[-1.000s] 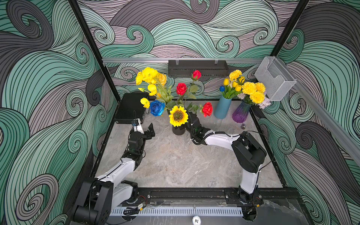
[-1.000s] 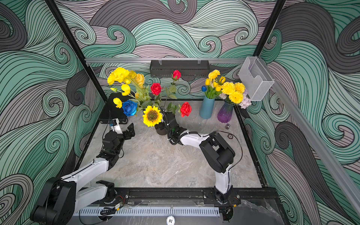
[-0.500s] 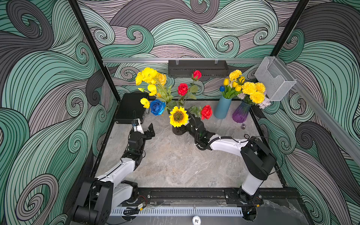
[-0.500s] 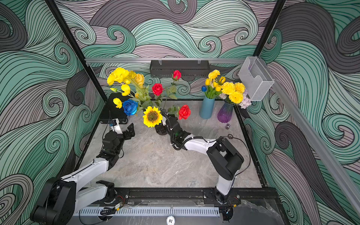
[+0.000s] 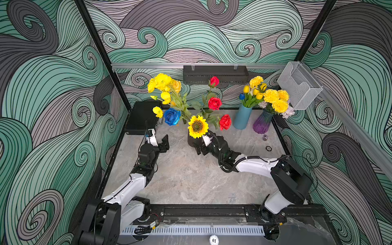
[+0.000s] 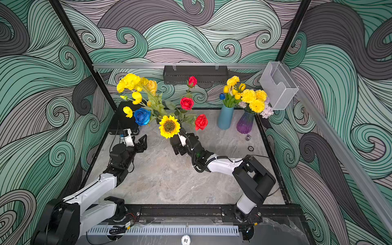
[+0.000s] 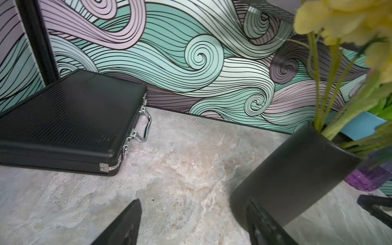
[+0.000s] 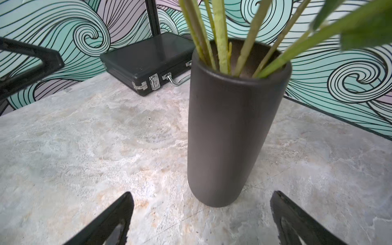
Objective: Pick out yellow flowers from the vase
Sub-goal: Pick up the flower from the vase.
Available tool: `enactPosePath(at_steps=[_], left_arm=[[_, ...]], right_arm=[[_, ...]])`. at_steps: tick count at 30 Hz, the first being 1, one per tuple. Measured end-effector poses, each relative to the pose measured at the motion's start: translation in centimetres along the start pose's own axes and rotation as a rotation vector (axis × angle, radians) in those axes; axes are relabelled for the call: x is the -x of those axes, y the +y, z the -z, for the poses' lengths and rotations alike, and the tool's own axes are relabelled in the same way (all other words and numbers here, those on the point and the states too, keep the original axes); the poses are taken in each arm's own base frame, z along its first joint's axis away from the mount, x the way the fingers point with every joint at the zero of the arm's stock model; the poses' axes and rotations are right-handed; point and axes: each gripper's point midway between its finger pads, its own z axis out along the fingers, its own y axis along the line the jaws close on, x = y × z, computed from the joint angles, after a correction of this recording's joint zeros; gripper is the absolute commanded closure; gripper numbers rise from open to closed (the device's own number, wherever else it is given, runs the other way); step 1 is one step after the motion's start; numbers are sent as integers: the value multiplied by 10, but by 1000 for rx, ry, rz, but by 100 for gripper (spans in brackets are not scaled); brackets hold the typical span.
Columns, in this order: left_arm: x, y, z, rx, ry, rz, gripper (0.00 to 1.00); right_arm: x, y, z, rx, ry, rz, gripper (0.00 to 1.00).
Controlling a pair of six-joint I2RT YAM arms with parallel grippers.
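The right tool (image 8: 201,194), wide apart and empty, faces the dark vase (image 8: 231,127) just ahead; the yellow flowers (image 5: 162,81) rise above it. It is best to clamp the vase low while the left tool (image 7: 193,201), also apart, lifts one straight out.
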Motion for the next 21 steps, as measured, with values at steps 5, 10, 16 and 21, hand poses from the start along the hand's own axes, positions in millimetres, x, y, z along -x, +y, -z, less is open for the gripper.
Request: enactPosePath(at_steps=[5, 10, 16, 21], left_arm=[[4, -40, 4, -151, -22, -51, 32], [12, -79, 19, -290, -86, -132, 35], [15, -111, 29, -402, -135, -235, 47], [7, -126, 26, -446, -128, -306, 53]], right_arm=[[-7, 4, 9, 22, 9, 3, 4], [-11, 11, 24, 46, 5, 9, 6], [-15, 16, 37, 63, 1, 20, 8], [-17, 15, 42, 64, -5, 21, 9]])
